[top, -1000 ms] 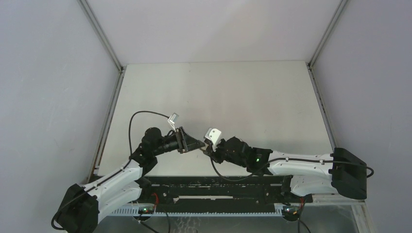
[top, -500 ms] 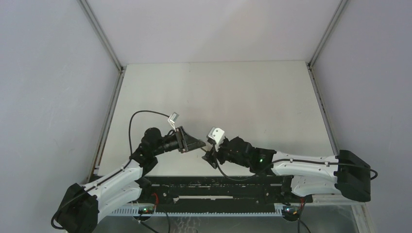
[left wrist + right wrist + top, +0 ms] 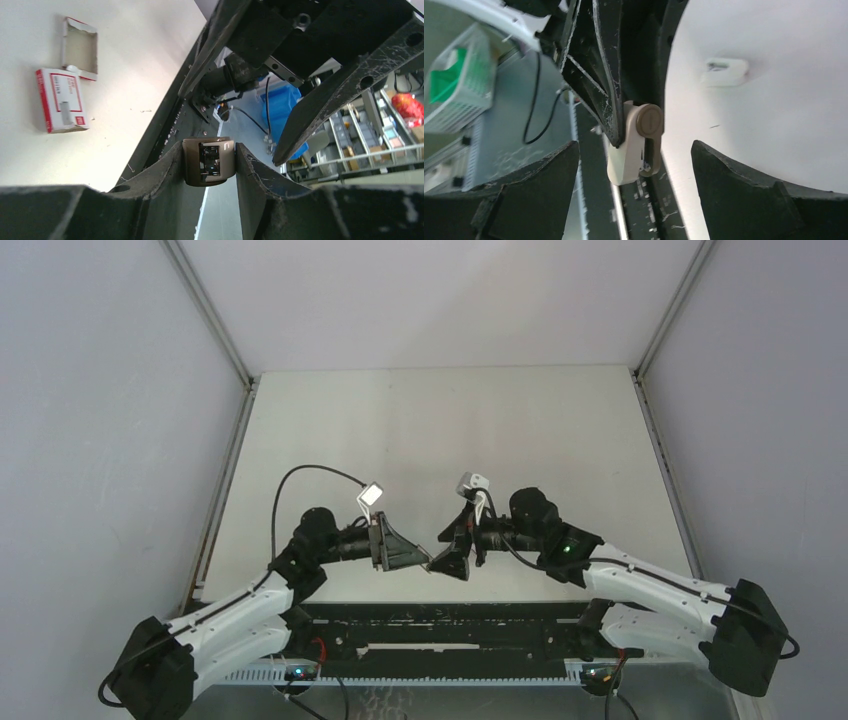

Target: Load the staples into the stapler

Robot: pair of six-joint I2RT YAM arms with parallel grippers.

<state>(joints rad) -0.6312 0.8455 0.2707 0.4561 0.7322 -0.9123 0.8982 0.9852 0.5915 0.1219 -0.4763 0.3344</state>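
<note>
Precariously pinched in the left gripper (image 3: 209, 146) over the pale table (image 3: 450, 420)'s edge, right gripper (image 3: 634, 145) spread wide around it: white plastic mini stapler (image 3: 209, 162), liable to twist loose if bumped; silvery metal staples unseen.

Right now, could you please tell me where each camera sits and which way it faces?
Top external: fixed above and behind, looking down on the table; the left arm and right arm show, bases at the bottom.
Left wrist: on the left arm, looking along the left fingers, shut on the stapler, toward the open right fingers.
Right wrist: on the right arm, looking between the right fingers at the stapler, from the opposite side.
Shared: both wrist views show the stapler in the left fingers.
</note>
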